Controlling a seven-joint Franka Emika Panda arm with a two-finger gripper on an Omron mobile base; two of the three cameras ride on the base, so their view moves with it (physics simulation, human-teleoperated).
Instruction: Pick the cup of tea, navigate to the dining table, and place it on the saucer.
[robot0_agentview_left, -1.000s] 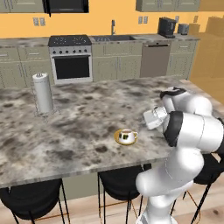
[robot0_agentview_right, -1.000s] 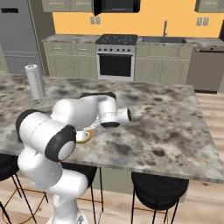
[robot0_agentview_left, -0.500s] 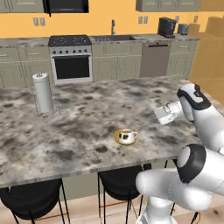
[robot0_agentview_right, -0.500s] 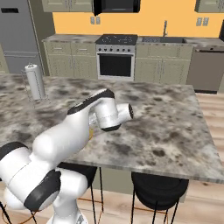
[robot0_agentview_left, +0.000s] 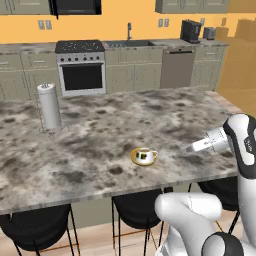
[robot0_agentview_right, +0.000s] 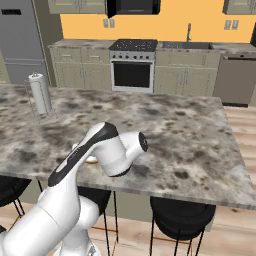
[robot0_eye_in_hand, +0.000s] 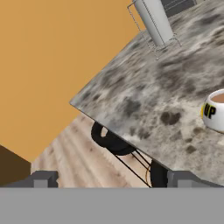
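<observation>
The cup of tea (robot0_agentview_left: 145, 155) is a small white cup with brown liquid, standing on the yellow saucer (robot0_agentview_left: 135, 159) near the front edge of the dining table (robot0_agentview_left: 100, 130). My gripper (robot0_agentview_left: 193, 148) hovers to the right of the cup, apart from it, pointing toward it. In the hand view the cup of tea (robot0_eye_in_hand: 214, 111) sits at the right edge with its black-and-yellow mark facing me. The gripper (robot0_eye_in_hand: 111, 179) is open with nothing between its fingertips (robot0_eye_in_hand: 41, 179). In the right base view my arm covers most of the saucer (robot0_agentview_right: 91, 160).
A paper towel roll (robot0_agentview_left: 49, 106) in a wire holder stands on the table's left side. Black stools (robot0_agentview_left: 137, 210) are tucked under the front edge. A stove (robot0_agentview_left: 82, 70) and olive cabinets line the far wall. Wooden floor lies to the right.
My arm has swung right, away from the cup, and the hand now sits lower and farther out. The cup stays on the saucer. The gripper stays open.
</observation>
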